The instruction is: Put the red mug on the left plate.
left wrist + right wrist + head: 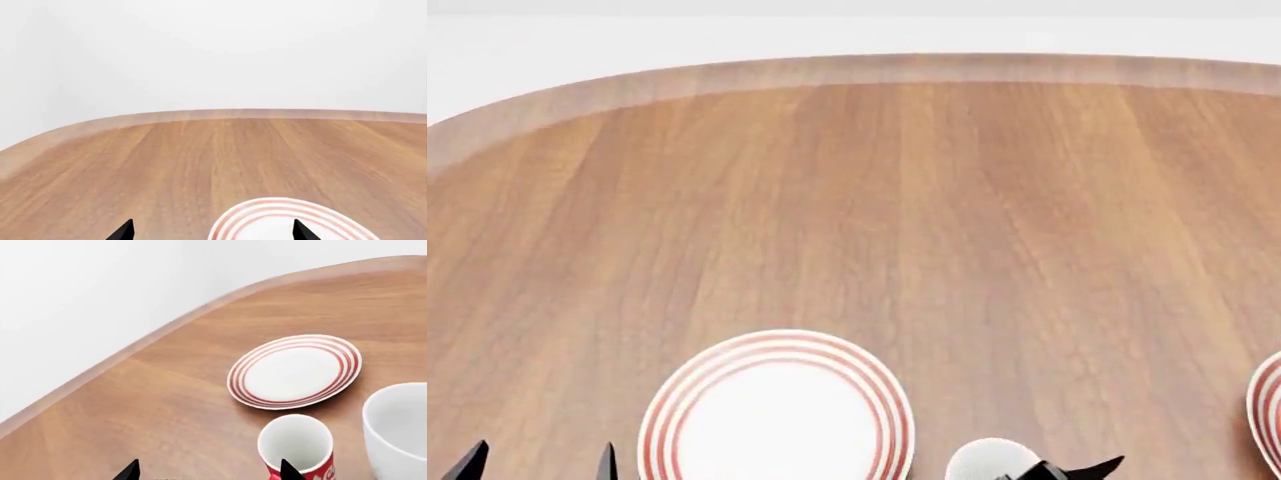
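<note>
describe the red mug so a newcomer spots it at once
On the wooden table, find the left plate, white with red rings. The red mug stands just off its rim: slim, red with white scrollwork, white inside, unlike the wider plain white mug beside it.

Matt wood-grain table (961, 200), smooth glossy left plate (777, 418)

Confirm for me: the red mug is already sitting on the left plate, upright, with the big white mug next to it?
Not quite. The red mug stands upright on the bare table beside the left plate, not on it, as the right wrist view shows. The white mug is next to it.
</note>
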`<state>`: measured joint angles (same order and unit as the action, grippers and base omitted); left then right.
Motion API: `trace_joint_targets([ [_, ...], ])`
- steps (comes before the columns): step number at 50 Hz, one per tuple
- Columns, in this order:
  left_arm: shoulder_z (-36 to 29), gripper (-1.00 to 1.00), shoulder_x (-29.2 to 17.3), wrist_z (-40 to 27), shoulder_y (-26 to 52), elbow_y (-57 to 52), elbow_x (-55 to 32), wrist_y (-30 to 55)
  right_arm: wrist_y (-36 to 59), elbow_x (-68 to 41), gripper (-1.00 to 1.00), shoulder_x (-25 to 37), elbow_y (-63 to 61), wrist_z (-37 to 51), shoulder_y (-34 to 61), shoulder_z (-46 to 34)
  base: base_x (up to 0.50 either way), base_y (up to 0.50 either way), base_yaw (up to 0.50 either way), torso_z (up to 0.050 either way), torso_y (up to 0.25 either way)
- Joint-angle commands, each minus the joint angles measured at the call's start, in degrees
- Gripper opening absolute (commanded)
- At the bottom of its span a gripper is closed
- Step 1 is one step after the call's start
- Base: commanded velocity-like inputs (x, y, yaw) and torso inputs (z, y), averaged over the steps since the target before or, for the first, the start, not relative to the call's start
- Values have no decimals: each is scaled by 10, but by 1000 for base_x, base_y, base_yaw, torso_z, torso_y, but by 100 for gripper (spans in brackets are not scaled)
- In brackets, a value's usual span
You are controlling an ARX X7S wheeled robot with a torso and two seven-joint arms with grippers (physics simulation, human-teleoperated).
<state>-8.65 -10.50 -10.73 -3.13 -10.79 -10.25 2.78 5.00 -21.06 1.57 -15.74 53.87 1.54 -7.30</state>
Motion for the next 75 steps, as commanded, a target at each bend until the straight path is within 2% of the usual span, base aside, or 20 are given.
trace_joint_targets([
  [1,-4,100,-3,-3,1,2,-3,-2,-41,-13,100,2,19,40,-1,-19,0,0,0,0,0],
  [24,-13,100,-10,-12,2,5,-8,-7,-101,-60,100,13,97,70,23,-8,0,0,0,0,0],
  [46,-23,100,-20,-20,4,5,-19,-7,-111,-91,100,11,200,106,100,-8,0,0,0,0,0],
  [47,-24,100,-21,-21,2,2,-19,-7,-129,-119,100,-10,249,118,135,12,0,0,0,0,0],
  [75,-29,100,-29,-29,2,-3,-29,-9,-156,-155,100,10,303,156,175,-24,0,0,0,0,0],
])
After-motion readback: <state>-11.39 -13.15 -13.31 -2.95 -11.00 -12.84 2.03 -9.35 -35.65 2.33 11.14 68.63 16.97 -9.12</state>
